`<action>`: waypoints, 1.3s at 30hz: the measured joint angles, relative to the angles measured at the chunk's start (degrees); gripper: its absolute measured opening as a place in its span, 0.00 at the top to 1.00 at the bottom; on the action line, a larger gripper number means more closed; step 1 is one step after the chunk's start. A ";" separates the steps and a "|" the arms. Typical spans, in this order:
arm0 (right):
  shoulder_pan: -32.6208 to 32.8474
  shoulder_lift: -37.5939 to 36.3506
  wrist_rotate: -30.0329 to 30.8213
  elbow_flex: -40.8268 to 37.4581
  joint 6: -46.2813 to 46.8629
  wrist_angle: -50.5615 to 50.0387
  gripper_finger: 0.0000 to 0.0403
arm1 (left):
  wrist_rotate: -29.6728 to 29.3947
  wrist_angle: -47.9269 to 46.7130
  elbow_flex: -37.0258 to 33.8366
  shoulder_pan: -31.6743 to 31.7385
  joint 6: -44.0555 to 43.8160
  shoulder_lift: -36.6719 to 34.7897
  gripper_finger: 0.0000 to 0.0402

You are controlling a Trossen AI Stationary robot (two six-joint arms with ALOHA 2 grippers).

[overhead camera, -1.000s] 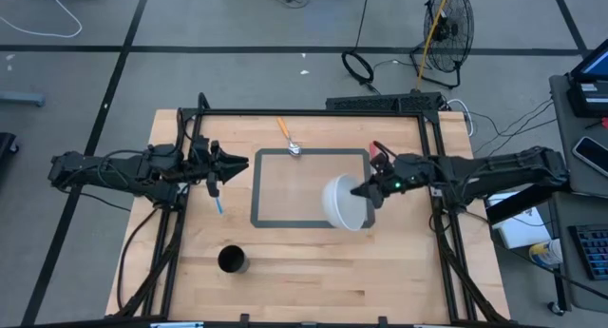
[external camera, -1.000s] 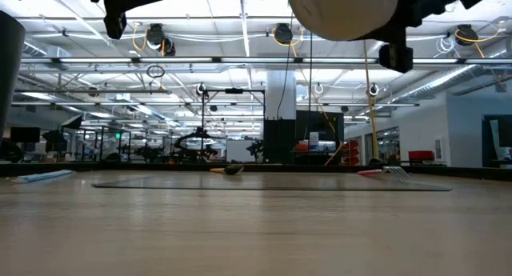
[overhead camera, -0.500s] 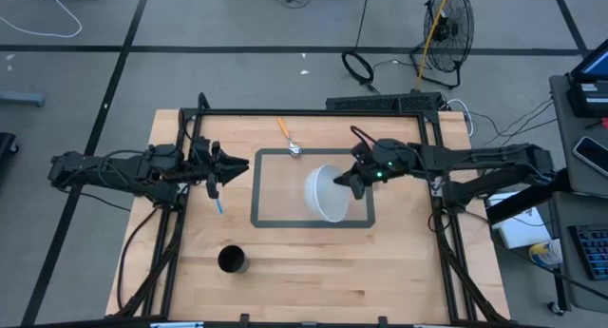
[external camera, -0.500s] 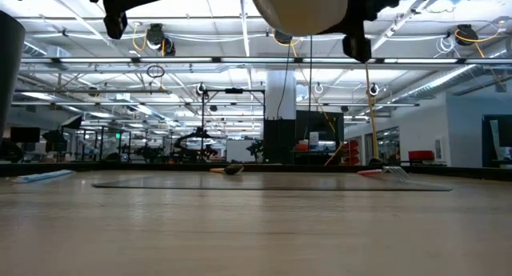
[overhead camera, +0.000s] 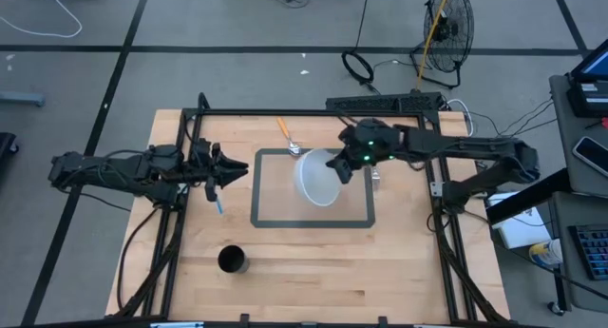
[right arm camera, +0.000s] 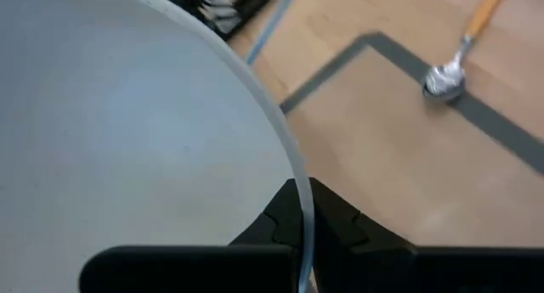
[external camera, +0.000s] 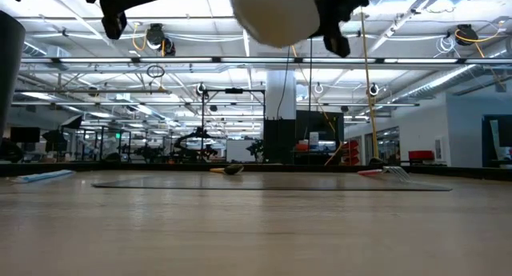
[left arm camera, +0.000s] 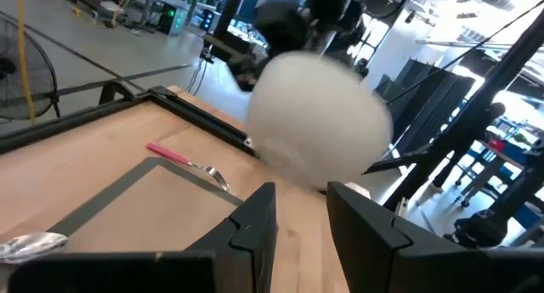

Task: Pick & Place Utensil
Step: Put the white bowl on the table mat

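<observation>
From above, the right tool (overhead camera: 334,166) is pinching the rim of a white bowl (overhead camera: 316,179), holding it in the air over the far part of the grey taped rectangle (overhead camera: 258,214) on the tabletop (overhead camera: 304,271). Gripping only the rim leaves the bowl's hollow free, probably so it can be set down upright inside the marked area. An orange-handled spoon (overhead camera: 288,137) lies across the rectangle's far edge, just beside the bowl. The left tool (overhead camera: 234,169) waits beside the rectangle's left edge, near a blue utensil (overhead camera: 218,202). A black cup (overhead camera: 233,260) stands well apart near the front.

At tabletop level the bowl (external camera: 274,16) hangs high, well clear of the wood, with the right tool (external camera: 332,8) beside it. The spoon (external camera: 228,170) lies flat at the far end.

Looking past the left arm's fingers (left arm camera: 255,221), they stand partly spread with nothing between them. The bowl (left arm camera: 319,123) floats beyond them, above a red-handled utensil (left arm camera: 187,160).

The right wrist camera shows the fingers (right arm camera: 327,221) pressed together on the thin bowl (right arm camera: 127,149) wall, with the spoon (right arm camera: 463,51) on the tape beyond.
</observation>
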 joint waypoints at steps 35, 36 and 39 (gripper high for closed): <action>-6.13 21.27 5.98 5.40 0.55 -13.97 1.00 | -1.36 -6.17 0.04 0.00 -0.30 -7.07 0.72; -6.33 21.69 5.90 5.40 0.57 -13.95 1.00 | -1.36 -6.17 0.04 0.00 -0.32 -7.07 0.72; -6.71 22.74 5.63 5.39 0.55 -14.55 1.00 | -1.36 -6.15 0.04 0.00 -0.32 -7.07 0.72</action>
